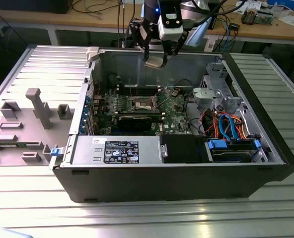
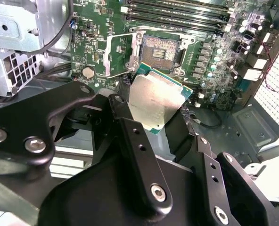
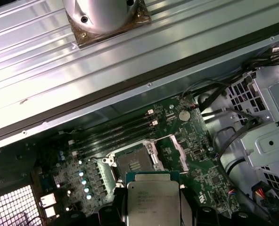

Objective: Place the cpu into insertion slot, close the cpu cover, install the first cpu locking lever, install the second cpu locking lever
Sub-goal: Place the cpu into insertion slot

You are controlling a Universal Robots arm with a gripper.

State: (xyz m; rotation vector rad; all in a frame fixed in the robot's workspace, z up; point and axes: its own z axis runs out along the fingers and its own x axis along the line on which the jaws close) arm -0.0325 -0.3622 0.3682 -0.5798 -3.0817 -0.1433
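The black gripper (image 2: 153, 117) clamps the flat silver-grey square cpu (image 2: 154, 96) above the green motherboard's (image 2: 90, 49) empty square insertion slot (image 2: 160, 49). Nothing looks seated yet: the thin silver cpu cover (image 2: 112, 56) stands open, and both locking steps remain.

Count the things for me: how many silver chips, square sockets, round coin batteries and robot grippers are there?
cpu: 1 (gripped above the board)
insertion slot: 1
coin battery: 1
gripper: 1
Total: 4
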